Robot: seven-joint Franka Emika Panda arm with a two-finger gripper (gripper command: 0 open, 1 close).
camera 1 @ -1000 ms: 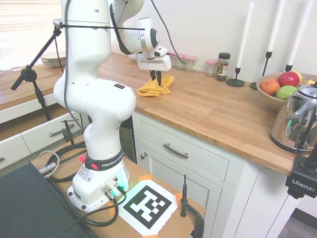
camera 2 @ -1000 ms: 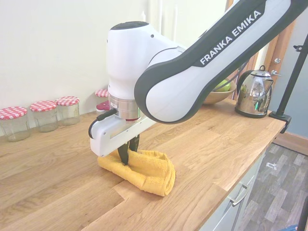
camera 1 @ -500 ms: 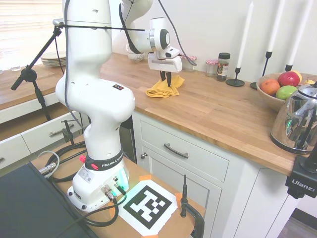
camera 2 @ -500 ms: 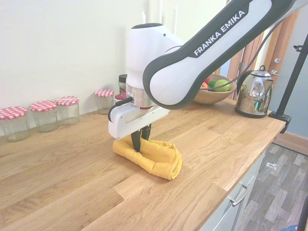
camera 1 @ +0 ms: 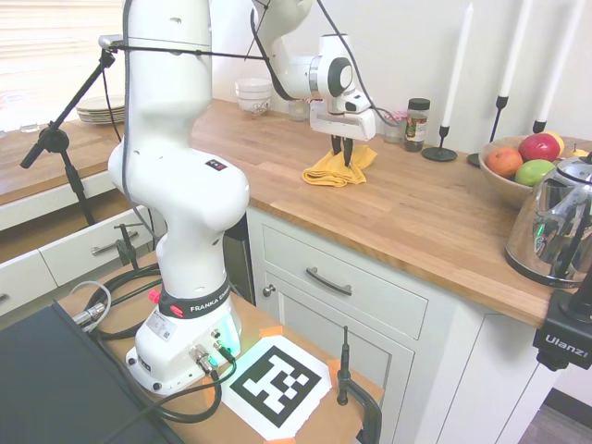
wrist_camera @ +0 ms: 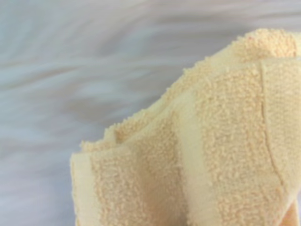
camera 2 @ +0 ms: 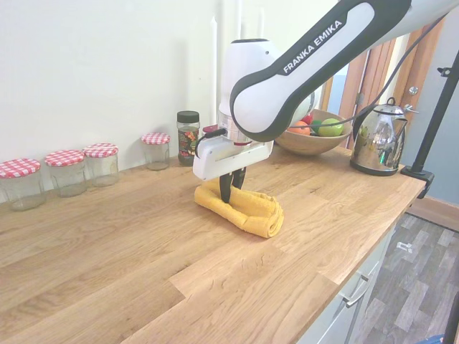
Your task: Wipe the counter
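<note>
Pressing down from above, the hand (camera 2: 232, 193) has its two dark fingers pinched together on a bunched yellow cloth (camera 2: 244, 208), whose folds lie flat against the desk (camera 2: 129, 244) directly beneath it. Most of the cloth trails out to one side of the hand, toward the desk's front edge. In the wrist view the cloth (wrist_camera: 211, 155) fills much of the picture, its terry weave sharp against blurred wood. Behind the hand, near the wall, stands a dark-lidded spice jar (camera 2: 188, 137), with red-checked lidded jars (camera 2: 68, 172) further along the wall. Beyond the hand on its other side sit a fruit bowl (camera 1: 507, 178) and a shiny kettle (camera 2: 376, 140).
</note>
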